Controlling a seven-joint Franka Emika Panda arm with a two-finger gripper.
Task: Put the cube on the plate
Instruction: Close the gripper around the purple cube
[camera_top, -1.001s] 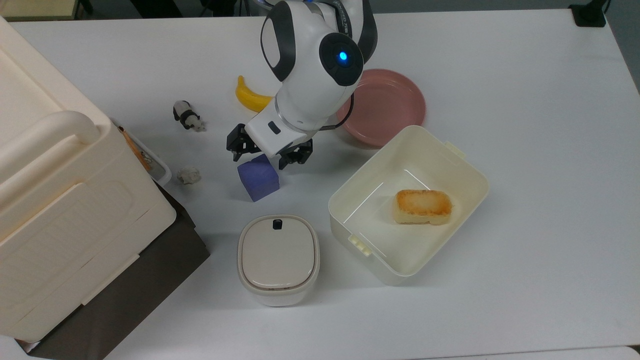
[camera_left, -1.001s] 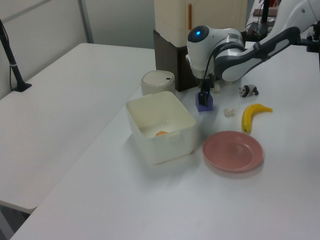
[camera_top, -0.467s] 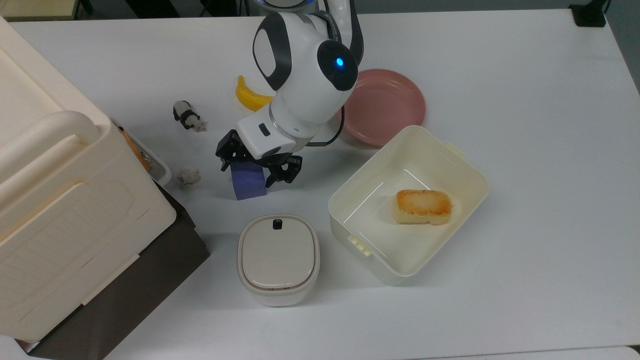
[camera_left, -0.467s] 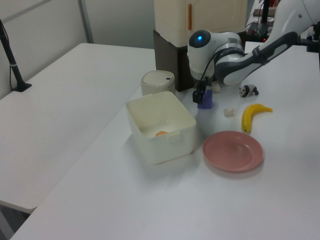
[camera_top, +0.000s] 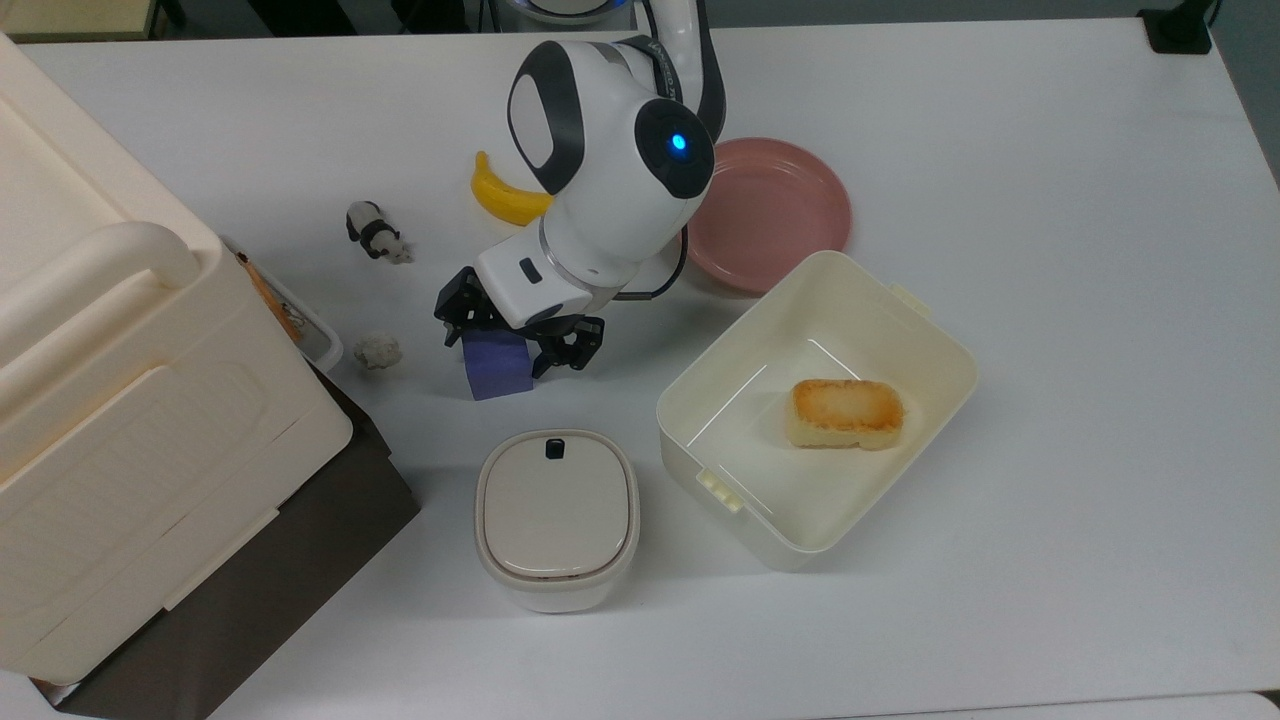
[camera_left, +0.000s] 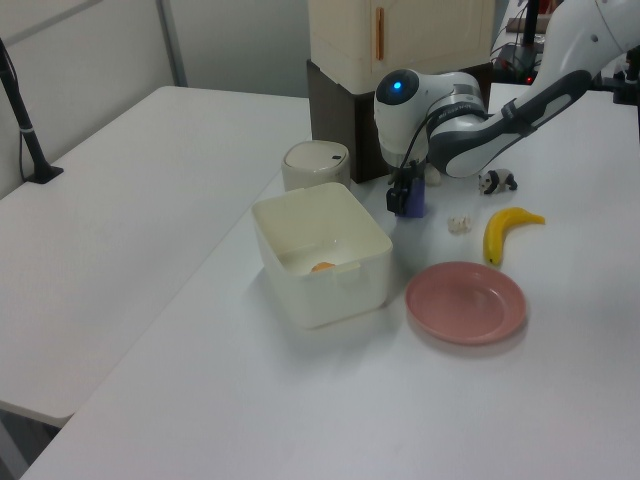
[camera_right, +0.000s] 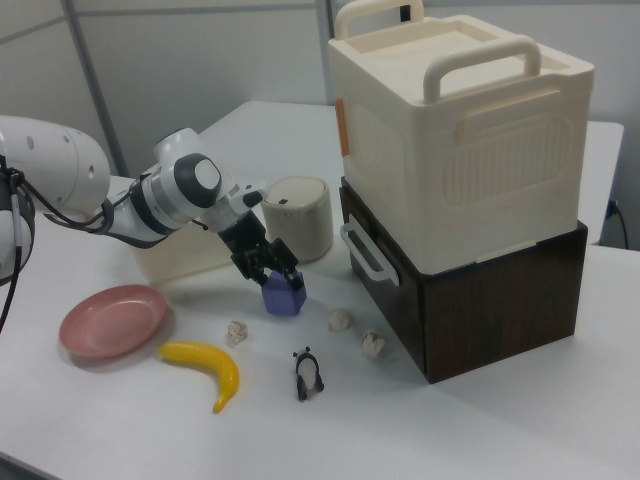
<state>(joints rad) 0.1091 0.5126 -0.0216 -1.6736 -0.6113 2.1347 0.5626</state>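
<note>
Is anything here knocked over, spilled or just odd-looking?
Nothing is spilled or broken. The oddest thing is a toasted bread piece lying alone in the open cream tub, which sits skewed to the table's edges. A toy panda and small crumpled white lumps lie loose on the table near the cube.

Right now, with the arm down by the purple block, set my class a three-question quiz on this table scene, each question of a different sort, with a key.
1. True or false: the cube already lies on the plate.
2. Multiple choice: what lies inside the open tub? A) the banana B) a piece of bread C) the toy panda
3. Fill in: the end effector has one finger on each side of the ____.

Key
1. False: the cube stands on the table, and the plate holds nothing.
2. B: the banana and panda lie on the table.
3. cube
</note>
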